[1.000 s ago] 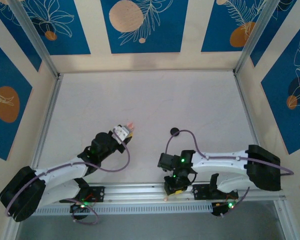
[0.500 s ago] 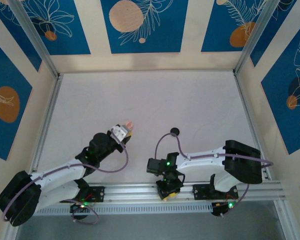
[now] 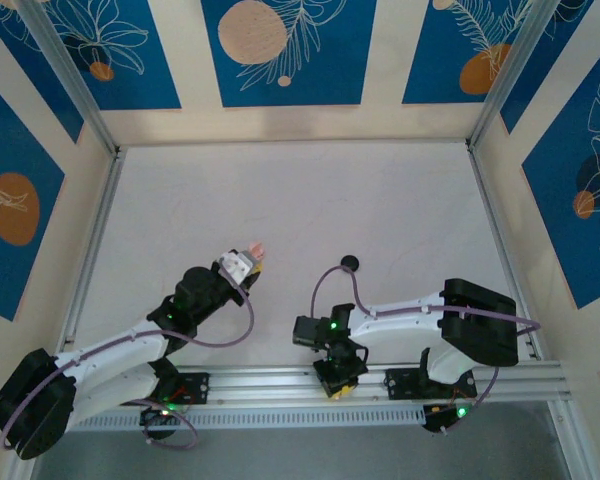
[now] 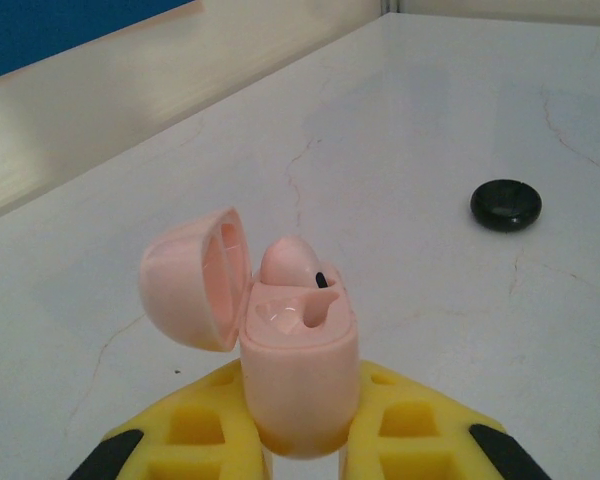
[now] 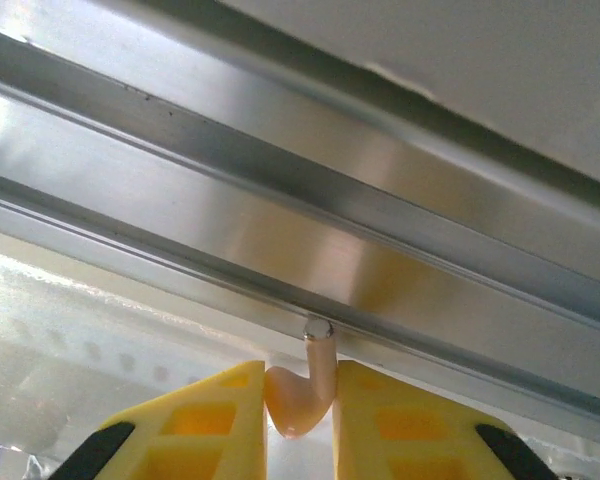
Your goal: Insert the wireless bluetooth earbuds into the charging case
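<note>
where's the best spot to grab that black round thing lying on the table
Take the black round thing by its rim, coming straight down from above with the jaws on opposite edges. It lies flat and low on the table, so only its sides offer purchase; being round, any jaw angle should do.

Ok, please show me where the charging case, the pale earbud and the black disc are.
charging case point(image 4: 300, 385), left wrist view, on the front of its pink body.
pale earbud point(image 5: 308, 388), right wrist view, on its bent middle part.
black disc point(image 4: 506, 204), left wrist view, on its top face.
</note>
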Action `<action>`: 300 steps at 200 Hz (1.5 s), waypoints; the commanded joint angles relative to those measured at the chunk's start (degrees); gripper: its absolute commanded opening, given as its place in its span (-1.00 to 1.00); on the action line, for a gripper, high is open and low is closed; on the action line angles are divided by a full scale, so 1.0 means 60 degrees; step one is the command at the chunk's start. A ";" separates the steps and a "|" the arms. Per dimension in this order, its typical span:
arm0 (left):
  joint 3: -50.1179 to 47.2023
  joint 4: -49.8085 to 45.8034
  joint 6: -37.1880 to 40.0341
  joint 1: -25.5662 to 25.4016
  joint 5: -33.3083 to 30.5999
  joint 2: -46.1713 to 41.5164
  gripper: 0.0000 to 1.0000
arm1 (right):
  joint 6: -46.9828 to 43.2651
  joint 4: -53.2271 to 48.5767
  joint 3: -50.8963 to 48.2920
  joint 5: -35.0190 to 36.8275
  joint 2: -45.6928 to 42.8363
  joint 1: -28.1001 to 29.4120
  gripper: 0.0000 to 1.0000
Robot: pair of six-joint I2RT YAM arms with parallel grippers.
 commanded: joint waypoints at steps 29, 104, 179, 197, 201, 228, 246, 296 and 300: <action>-0.0018 0.0035 -0.0038 -0.0106 -0.0205 -0.0004 -0.79 | -0.0388 -0.0215 0.0177 0.0495 -0.0295 -0.0620 -0.65; 0.0160 0.0079 0.0006 -0.0101 -0.0104 0.0394 -0.79 | -0.1528 -0.0061 0.0212 0.0744 -0.1559 -0.2649 -0.65; 0.0307 0.0016 -0.0053 -0.0111 -0.0111 0.0528 -0.79 | -0.2504 0.0431 0.0118 0.0446 -0.0863 -0.5098 -0.64; 0.0315 0.0031 -0.0038 -0.0104 -0.0118 0.0578 -0.79 | -0.2634 0.0701 0.0213 0.0312 -0.0516 -0.5273 -0.64; 0.0312 0.0035 -0.0038 -0.0101 -0.0119 0.0583 -0.79 | -0.2673 0.0729 0.0253 0.0287 -0.0411 -0.5301 -0.64; 0.0295 -0.0038 -0.0039 -0.0097 -0.0206 0.0545 -0.79 | -0.2922 0.0703 0.0584 0.0189 0.0167 -0.5451 -0.51; 0.0279 -0.0107 -0.0038 -0.0101 -0.0249 0.0472 -0.79 | -0.2991 0.0527 0.0746 0.0143 0.0244 -0.5491 -0.25; 0.0220 -0.0167 0.0006 -0.0097 -0.0294 0.0335 -0.79 | -0.2810 -0.0083 0.0553 -0.0197 -0.0394 -0.5557 -0.17; 0.0212 -0.0169 0.0006 -0.0098 -0.0287 0.0335 -0.79 | -0.2767 -0.0097 0.0506 -0.0267 -0.0424 -0.5544 -0.18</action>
